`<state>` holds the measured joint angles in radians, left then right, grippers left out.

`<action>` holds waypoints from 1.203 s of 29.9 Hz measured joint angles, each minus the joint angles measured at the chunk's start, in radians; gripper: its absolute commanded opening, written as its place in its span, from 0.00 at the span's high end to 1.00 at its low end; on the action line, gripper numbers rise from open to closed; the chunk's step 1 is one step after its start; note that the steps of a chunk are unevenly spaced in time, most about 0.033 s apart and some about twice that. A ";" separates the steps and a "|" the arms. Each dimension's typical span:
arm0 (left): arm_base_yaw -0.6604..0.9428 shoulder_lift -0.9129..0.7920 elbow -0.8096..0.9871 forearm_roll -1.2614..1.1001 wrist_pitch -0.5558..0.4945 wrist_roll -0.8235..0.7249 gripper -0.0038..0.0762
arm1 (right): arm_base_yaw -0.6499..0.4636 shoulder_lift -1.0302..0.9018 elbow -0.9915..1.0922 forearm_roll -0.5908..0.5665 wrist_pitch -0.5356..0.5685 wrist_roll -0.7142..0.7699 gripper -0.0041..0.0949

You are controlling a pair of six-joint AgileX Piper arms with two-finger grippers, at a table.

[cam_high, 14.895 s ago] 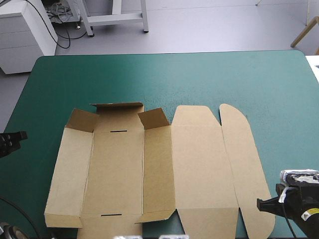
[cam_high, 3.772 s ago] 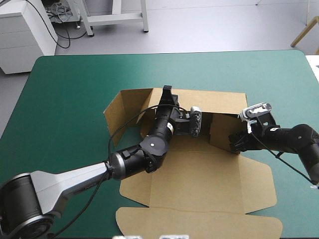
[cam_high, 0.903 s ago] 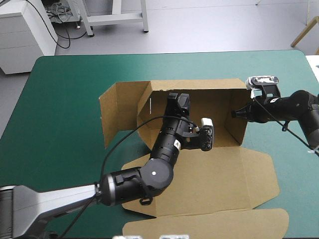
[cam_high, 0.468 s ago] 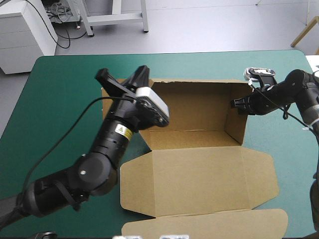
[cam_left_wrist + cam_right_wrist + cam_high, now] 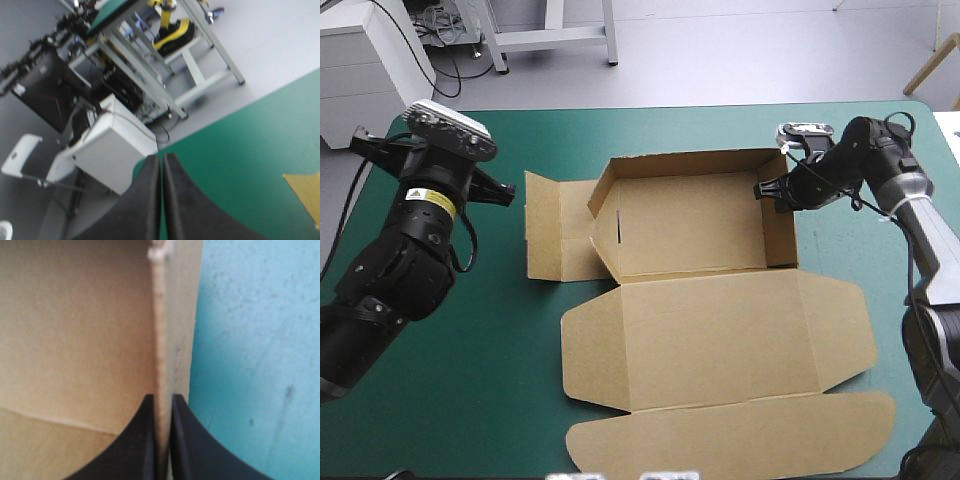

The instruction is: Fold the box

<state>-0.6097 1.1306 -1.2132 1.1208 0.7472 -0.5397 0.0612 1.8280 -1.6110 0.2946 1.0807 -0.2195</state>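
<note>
Box (image 5: pixel 690 225): brown, standing as an open tray at the centre of the teal-green table (image 5: pixel 470 380), set slightly toward 12 o'clock. The walls at 12, 3 and 9 o'clock are raised. Outside the 9 o'clock wall a creased side panel (image 5: pixel 555 225) extends toward 9 o'clock; whether it lies fully flat cannot be told. The lid (image 5: pixel 720 340) lies flat on the cover toward 6 o'clock, and its tuck flap (image 5: pixel 730 440) reaches the table's near edge. Right gripper (image 5: pixel 767 190): clamped on the 3 o'clock wall, toward that wall's far end. In its wrist view the black fingers (image 5: pixel 147 440) all but meet with the board's edge between them, one inside the tray and the other outside above the cover. Left gripper (image 5: pixel 161 159): raised at the table's 9 o'clock side, well apart from the box. Its fingers are pressed together on nothing and point toward the table's 10 o'clock corner.
</note>
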 measured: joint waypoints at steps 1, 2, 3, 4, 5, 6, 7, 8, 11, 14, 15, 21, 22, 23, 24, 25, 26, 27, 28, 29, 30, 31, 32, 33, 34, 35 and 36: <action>0.043 0.000 0.000 -0.067 0.001 0.041 0.96 | 0.009 0.016 -0.007 -0.007 -0.021 0.004 0.96; 0.084 0.000 0.000 -0.135 0.003 0.081 0.96 | 0.016 0.029 -0.009 -0.015 -0.037 0.007 0.96; 0.126 0.000 0.000 -0.190 0.006 0.115 0.96 | 0.024 0.040 -0.011 -0.021 -0.050 0.011 0.96; 0.167 0.000 0.000 -0.257 0.007 0.154 0.96 | 0.032 0.049 -0.011 -0.028 -0.050 0.014 0.96; 0.208 0.000 0.000 -0.323 0.011 0.194 0.96 | 0.037 0.055 -0.011 -0.033 -0.050 0.016 0.94; 0.241 0.000 0.000 -0.376 0.015 0.228 0.96 | 0.045 0.060 -0.009 -0.045 -0.044 0.018 0.91; 0.281 0.000 0.000 -0.446 0.022 0.272 0.96 | 0.053 0.064 -0.008 -0.060 -0.036 0.019 0.87; 0.321 0.000 0.000 -0.516 0.030 0.320 0.96 | 0.057 0.065 -0.008 -0.070 -0.036 0.021 0.82; 0.428 0.002 0.000 -0.739 0.060 0.480 0.96 | 0.070 0.067 -0.004 -0.116 0.007 0.046 0.66; 0.524 0.012 0.000 -0.917 0.089 0.615 0.96 | 0.074 0.083 0.008 -0.138 0.065 0.075 0.53; 0.551 0.016 0.000 -0.965 0.099 0.650 0.96 | 0.074 0.084 0.006 -0.141 0.072 0.084 0.52; 0.667 0.060 0.000 -1.150 0.175 0.770 0.96 | 0.074 0.085 -0.085 -0.155 0.126 0.100 0.52; 0.686 0.069 0.000 -1.173 0.186 0.785 0.96 | 0.074 0.081 -0.107 -0.156 0.128 0.102 0.52; 0.705 0.079 0.000 -1.202 0.196 0.801 0.96 | 0.074 0.073 -0.123 -0.156 0.128 0.104 0.52; 0.724 0.089 0.000 -1.229 0.204 0.816 0.96 | 0.074 0.063 -0.145 -0.161 0.128 0.107 0.52; 0.738 0.098 0.000 -1.250 0.209 0.827 0.96 | 0.074 0.049 -0.156 -0.165 0.128 0.109 0.52; 0.760 0.107 0.000 -1.280 0.214 0.842 0.96 | 0.074 0.030 -0.165 -0.173 0.128 0.115 0.52; 0.775 0.112 0.000 -1.297 0.216 0.848 0.96 | 0.074 0.014 -0.170 -0.182 0.130 0.121 0.52; 0.789 0.116 0.000 -1.312 0.218 0.852 0.96 | 0.074 -0.007 -0.173 -0.197 0.133 0.129 0.52; 0.808 0.120 0.000 -1.329 0.219 0.856 0.96 | 0.074 -0.029 -0.173 -0.213 0.137 0.138 0.52; 0.820 0.121 0.000 -1.338 0.220 0.857 0.96 | 0.074 -0.050 -0.173 -0.226 0.139 0.147 0.52; 0.830 0.122 0.000 -1.344 0.221 0.858 0.96 | 0.074 -0.066 -0.173 -0.234 0.142 0.154 0.52; 0.842 0.123 0.000 -1.348 0.224 0.859 0.96 | 0.074 -0.085 -0.173 -0.241 0.144 0.161 0.52; 0.846 0.124 0.000 -1.349 0.226 0.859 0.96 | 0.074 -0.103 -0.173 -0.242 0.144 0.166 0.52; 0.849 0.124 0.000 -1.349 0.228 0.860 0.96 | 0.074 -0.119 -0.173 -0.241 0.147 0.169 0.52; 0.852 0.124 0.000 -1.350 0.230 0.860 0.96 | 0.074 -0.132 -0.173 -0.239 0.148 0.172 0.52; 0.853 0.124 0.000 -1.351 0.231 0.861 0.96 | 0.074 -0.140 -0.173 -0.235 0.149 0.173 0.52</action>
<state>0.2431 1.2548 -1.2132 -0.2303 0.9786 0.3210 0.1349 1.6879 -1.7845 0.0597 1.2299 -0.0470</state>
